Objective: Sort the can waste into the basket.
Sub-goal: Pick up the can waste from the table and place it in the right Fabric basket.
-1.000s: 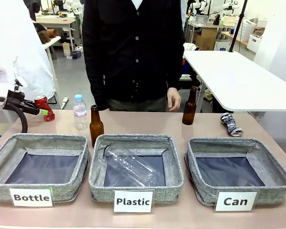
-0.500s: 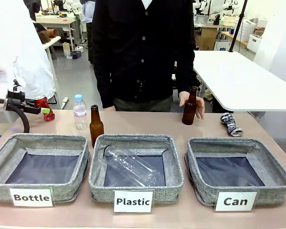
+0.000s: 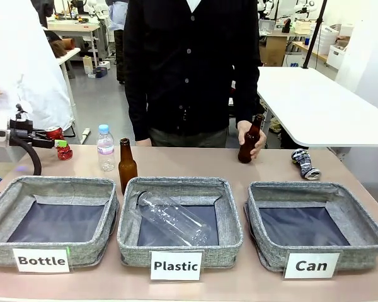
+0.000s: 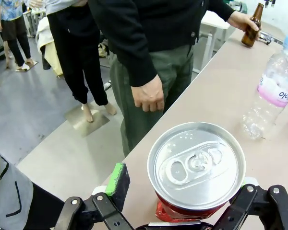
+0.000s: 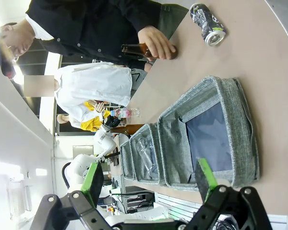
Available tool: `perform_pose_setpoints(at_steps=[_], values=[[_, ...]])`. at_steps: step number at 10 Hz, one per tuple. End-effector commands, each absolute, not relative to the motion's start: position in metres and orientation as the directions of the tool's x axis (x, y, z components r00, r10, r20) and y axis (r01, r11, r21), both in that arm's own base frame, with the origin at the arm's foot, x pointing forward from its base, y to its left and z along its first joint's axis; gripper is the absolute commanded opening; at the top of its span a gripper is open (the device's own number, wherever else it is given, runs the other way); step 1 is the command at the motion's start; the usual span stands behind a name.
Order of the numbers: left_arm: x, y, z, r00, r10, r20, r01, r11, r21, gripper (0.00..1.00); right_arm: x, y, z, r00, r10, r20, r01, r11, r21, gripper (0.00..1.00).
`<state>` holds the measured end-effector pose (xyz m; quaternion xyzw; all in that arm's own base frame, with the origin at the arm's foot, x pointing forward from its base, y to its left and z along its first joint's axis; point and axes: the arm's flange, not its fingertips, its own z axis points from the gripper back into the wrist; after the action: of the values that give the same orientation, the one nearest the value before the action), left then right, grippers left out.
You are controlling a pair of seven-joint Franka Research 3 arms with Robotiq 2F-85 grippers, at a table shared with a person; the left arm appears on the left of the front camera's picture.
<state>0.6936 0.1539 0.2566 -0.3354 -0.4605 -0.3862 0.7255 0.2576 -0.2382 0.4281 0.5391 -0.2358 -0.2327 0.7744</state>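
Note:
The shiny red can (image 3: pixel 64 153) stands at the table's far left corner. My left gripper (image 3: pixel 58 143) is open with its jaws on either side of the can. In the left wrist view the can's silver top (image 4: pixel 197 165) sits between the fingers, and the green left pad (image 4: pixel 117 178) stands clear of it. The silver can with dark print (image 3: pixel 304 165) lies at the far right, behind the "Can" basket (image 3: pixel 315 189). My right gripper (image 5: pixel 149 179) hangs open and empty to the right of that basket (image 5: pixel 240 124), and the silver can (image 5: pixel 206 19) lies beyond it.
The person at the far side holds a tilted brown bottle (image 3: pixel 249 139) in one hand (image 3: pixel 254 133). Another brown bottle (image 3: pixel 126 165) and a water bottle (image 3: pixel 105 148) stand behind the "Bottle" basket (image 3: pixel 50 184). A clear plastic bottle (image 3: pixel 173 220) lies in the "Plastic" basket (image 3: pixel 230 220).
The person stepped to the right, took hold of the right brown bottle and tilted it. My left gripper shifted slightly at the red can, still open.

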Motion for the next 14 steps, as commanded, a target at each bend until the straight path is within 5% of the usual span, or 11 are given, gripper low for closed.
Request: perform_pose_setpoints(at_steps=[1,2,3,4,6,7,9,14], values=[[0.697,0.158,0.256,0.271,-0.245,0.931,0.879,0.456,-0.136,1.0,0.259,-0.238,0.428,0.773,-0.618,0.141,0.072,0.306,0.949,1.0],[0.697,0.158,0.256,0.281,-0.255,0.925,0.878,0.457,-0.141,0.43,0.259,-0.238,0.428,0.773,-0.618,0.141,0.072,0.306,0.949,1.0],[0.696,0.159,0.256,0.277,-0.252,0.927,0.881,0.453,-0.14,0.4,0.259,-0.238,0.428,0.773,-0.618,0.141,0.072,0.306,0.949,1.0],[0.695,0.159,0.256,0.271,-0.248,0.93,0.88,0.456,-0.135,0.0,0.259,-0.238,0.428,0.773,-0.618,0.141,0.072,0.306,0.949,1.0],[0.698,0.159,0.255,0.279,-0.252,0.927,0.882,0.45,-0.143,0.0,0.259,-0.238,0.428,0.773,-0.618,0.141,0.072,0.306,0.949,1.0],[0.698,0.159,0.255,0.278,-0.251,0.927,0.882,0.45,-0.142,0.14,0.259,-0.238,0.428,0.773,-0.618,0.141,0.072,0.306,0.949,1.0],[0.696,0.161,0.256,0.274,-0.244,0.93,0.88,0.454,-0.14,0.0,0.259,-0.238,0.428,0.773,-0.618,0.141,0.072,0.306,0.949,1.0],[0.678,0.166,0.278,0.278,-0.197,0.94,0.886,0.431,-0.172,0.0,0.259,-0.238,0.428,0.773,-0.618,0.141,0.072,0.306,0.949,1.0]])
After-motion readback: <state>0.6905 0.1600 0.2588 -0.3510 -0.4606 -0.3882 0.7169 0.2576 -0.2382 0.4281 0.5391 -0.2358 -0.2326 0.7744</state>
